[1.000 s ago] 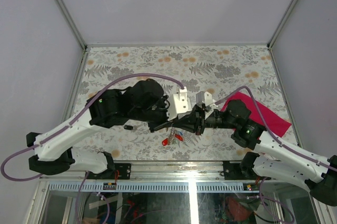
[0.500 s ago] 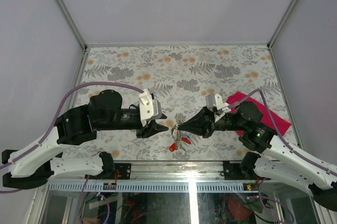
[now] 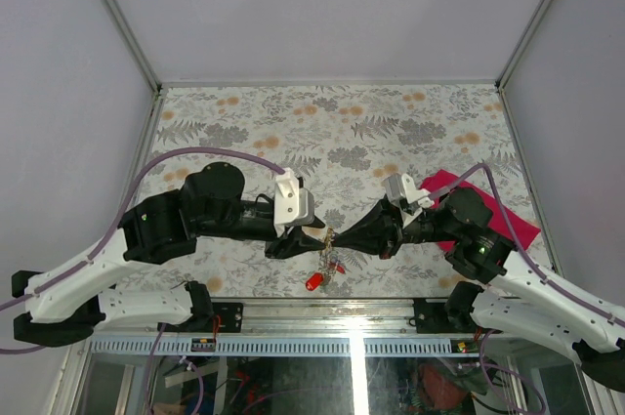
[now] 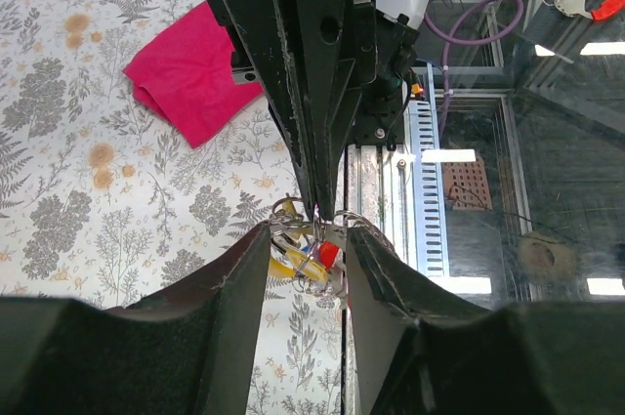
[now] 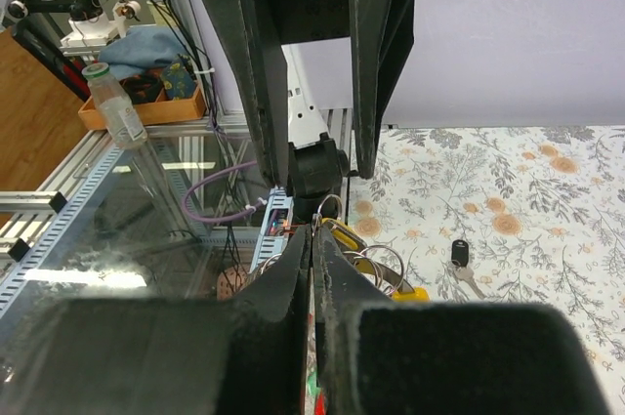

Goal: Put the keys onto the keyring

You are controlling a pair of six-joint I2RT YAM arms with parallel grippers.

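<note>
My right gripper (image 3: 335,236) is shut on the thin silvery keyring (image 5: 330,206) and holds it above the table near the front edge. A bunch of keys (image 3: 326,261) with red, yellow and blue heads hangs from the keyring, and a red one hangs lowest. My left gripper (image 3: 312,237) is open, tip to tip with the right one. In the left wrist view its fingers (image 4: 239,264) stand either side of the bunch (image 4: 311,257). A black-headed key (image 5: 460,253) lies alone on the table.
A magenta cloth (image 3: 488,208) lies at the right, partly under my right arm; it also shows in the left wrist view (image 4: 190,68). The table's front edge and metal rail (image 3: 342,308) are just below the hanging keys.
My left gripper has moved right, up to the right gripper's tip, and its open fingers now flank the key bunch. The right gripper still holds the keyring; the bunch hangs slightly lower.
</note>
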